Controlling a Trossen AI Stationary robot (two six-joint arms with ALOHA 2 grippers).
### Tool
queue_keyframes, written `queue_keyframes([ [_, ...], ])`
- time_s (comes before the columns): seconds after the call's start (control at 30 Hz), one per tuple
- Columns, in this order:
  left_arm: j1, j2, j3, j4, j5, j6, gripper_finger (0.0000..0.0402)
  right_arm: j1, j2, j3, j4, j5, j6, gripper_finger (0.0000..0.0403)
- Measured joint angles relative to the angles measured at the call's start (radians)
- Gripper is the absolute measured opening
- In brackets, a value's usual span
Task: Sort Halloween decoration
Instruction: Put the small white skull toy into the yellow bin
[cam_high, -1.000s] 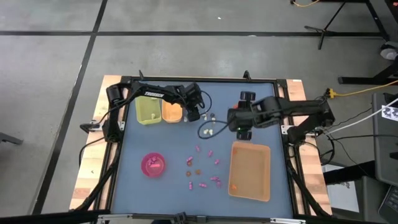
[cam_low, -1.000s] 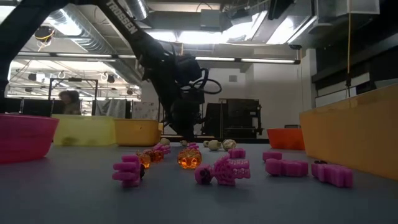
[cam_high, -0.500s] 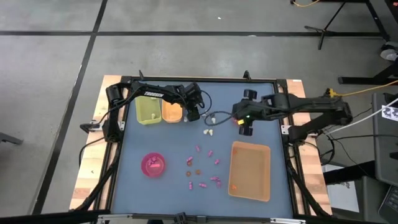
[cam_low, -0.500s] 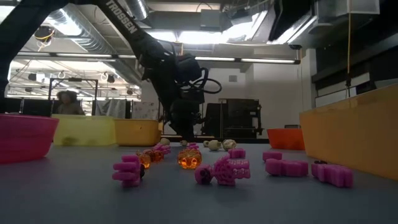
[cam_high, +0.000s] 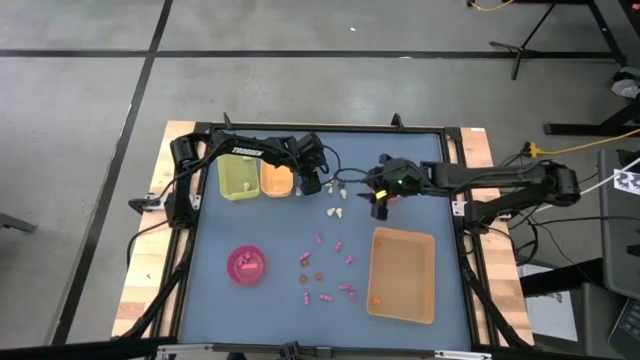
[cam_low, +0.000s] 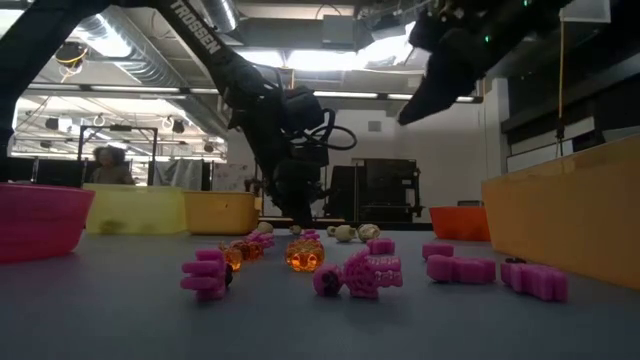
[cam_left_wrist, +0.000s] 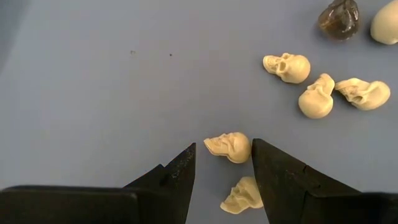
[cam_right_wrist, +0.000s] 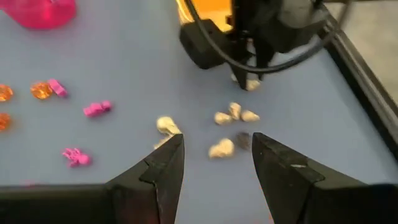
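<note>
Cream-white skull trinkets (cam_high: 335, 195) lie loose on the blue table, at the back near its middle. My left gripper (cam_high: 312, 186) is low over them and open. In its wrist view one skull (cam_left_wrist: 229, 147) lies on the table at its fingertips, and another (cam_left_wrist: 244, 194) lies farther back between the fingers. My right gripper (cam_high: 368, 188) hangs open above the table to the right of the skulls (cam_right_wrist: 233, 115), pointing down at a slant toward them, and holds nothing. Pink and orange trinkets (cam_high: 322, 270) lie nearer the front. A dark grey trinket (cam_left_wrist: 339, 17) lies beside the skulls. My left gripper has the skull (cam_left_wrist: 247, 148) close beside the tip of one finger (cam_left_wrist: 261, 155). I cannot tell whether that finger touches it. The skull lies flat on the table.
A green tray (cam_high: 238, 177) and an orange tray (cam_high: 277, 178) stand at the back left, just to the left of my left gripper. A pink bowl (cam_high: 246, 265) stands front left and a tan tray (cam_high: 378, 240) front right. A red-orange bowl (cam_low: 460, 222) stands behind the trinkets.
My right gripper has come down from high above the table toward the skulls and moved a little toward the table's left edge. It has tipped as the arm stretched out, and it has come into the low view from above. It stays open.
</note>
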Motion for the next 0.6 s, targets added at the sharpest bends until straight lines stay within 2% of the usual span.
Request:
queue_keyframes([
  [0.17,0.0,0.003,0.0,0.001,0.0,0.001,0.0142,0.002,0.021,-0.068,0.158,-0.048,0.0,0.0186],
  [0.43,-0.001,0.048,0.004,0.024,0.034,-0.001,0.014,0.002,0.051,-0.075,0.178,-0.073,0.0,0.0186],
  [0.6,-0.001,0.043,0.003,0.016,0.024,-0.008,0.0124,0.003,0.053,-0.075,0.177,-0.073,0.0,0.0186],
])
